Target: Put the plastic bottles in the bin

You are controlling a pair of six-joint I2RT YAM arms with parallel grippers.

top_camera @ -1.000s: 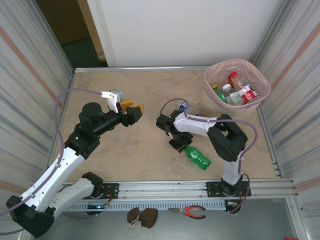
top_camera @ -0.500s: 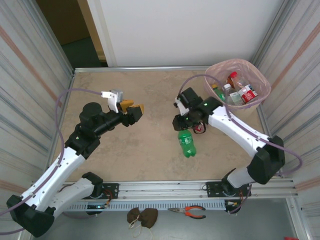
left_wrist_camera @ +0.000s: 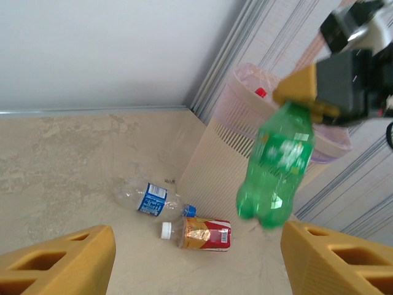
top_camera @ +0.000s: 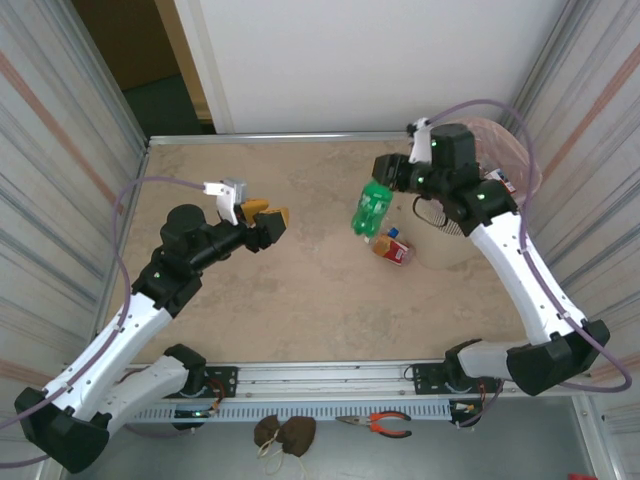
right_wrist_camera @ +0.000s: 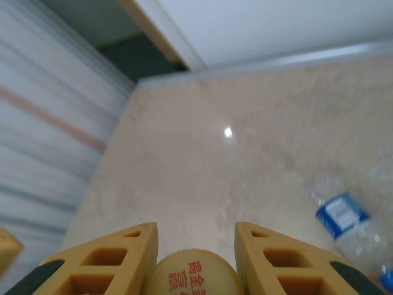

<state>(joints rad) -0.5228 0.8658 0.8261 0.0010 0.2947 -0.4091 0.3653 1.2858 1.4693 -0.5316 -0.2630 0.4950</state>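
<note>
My right gripper [top_camera: 388,178] is shut on the cap of a green plastic bottle [top_camera: 371,208], which hangs in the air just left of the bin. The yellow cap [right_wrist_camera: 196,276] sits pinched between the fingers of that gripper [right_wrist_camera: 195,246]. The beige perforated bin [left_wrist_camera: 215,153] with its pink bag [top_camera: 500,135] is partly hidden behind the right arm. A red-labelled bottle [top_camera: 393,248] lies on the floor below the hanging bottle. Beside it lies a clear blue-labelled bottle [left_wrist_camera: 147,198]. My left gripper [top_camera: 262,220] is open and empty at centre left.
A red cap [left_wrist_camera: 261,93] shows inside the bin. Corrugated metal walls close both sides, and a white wall stands at the back. Pliers [top_camera: 375,424] lie in front of the base rail [top_camera: 330,378]. Bare floor stretches between the two arms.
The right arm has lifted the green bottle off the floor and swung it up and back toward the bin. The left arm has stayed still.
</note>
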